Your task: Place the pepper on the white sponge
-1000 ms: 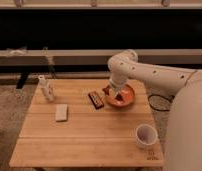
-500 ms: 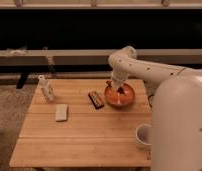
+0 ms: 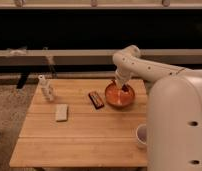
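My gripper [image 3: 122, 88] reaches down above the orange bowl [image 3: 112, 98] at the back right of the wooden table. A small dark red-brown shape, one of the gripper's fingers, shows at the gripper's tip above the bowl. The white sponge [image 3: 61, 112] lies flat on the left half of the table, well apart from the gripper and the bowl.
A flat dark bar [image 3: 96, 100] lies just left of the bowl. A small white bottle [image 3: 45, 88] stands at the table's back left. A white cup [image 3: 141, 134] sits at the front right, partly hidden by my large white arm body [image 3: 176, 125].
My arm body has swung closer and now fills the right side, covering part of the cup. The gripper stays at the bowl, moved towards its back edge, still above it.
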Action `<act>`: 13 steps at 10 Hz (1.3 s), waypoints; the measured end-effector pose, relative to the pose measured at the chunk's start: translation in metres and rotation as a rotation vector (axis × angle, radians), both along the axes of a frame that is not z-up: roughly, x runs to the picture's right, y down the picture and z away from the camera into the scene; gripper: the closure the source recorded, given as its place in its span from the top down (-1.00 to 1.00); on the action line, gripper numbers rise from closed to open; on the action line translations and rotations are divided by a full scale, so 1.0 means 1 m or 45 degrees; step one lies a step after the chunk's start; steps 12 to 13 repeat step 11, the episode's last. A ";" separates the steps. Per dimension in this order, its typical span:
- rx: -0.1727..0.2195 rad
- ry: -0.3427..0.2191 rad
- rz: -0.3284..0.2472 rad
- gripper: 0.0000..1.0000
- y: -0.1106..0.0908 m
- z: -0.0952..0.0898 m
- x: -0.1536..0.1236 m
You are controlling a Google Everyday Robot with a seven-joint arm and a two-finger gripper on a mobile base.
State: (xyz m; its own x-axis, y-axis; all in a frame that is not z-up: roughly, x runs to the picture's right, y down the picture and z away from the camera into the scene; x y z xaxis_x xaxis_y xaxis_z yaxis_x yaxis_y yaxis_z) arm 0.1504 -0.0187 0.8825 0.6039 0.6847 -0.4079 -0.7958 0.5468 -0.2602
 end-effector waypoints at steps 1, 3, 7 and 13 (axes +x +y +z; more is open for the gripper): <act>-0.011 -0.016 0.014 0.60 0.001 0.000 0.002; -0.034 -0.040 0.028 0.60 0.002 -0.003 0.010; -0.082 -0.136 0.069 0.60 -0.011 -0.017 0.023; -0.119 -0.214 0.111 0.60 -0.017 -0.033 0.028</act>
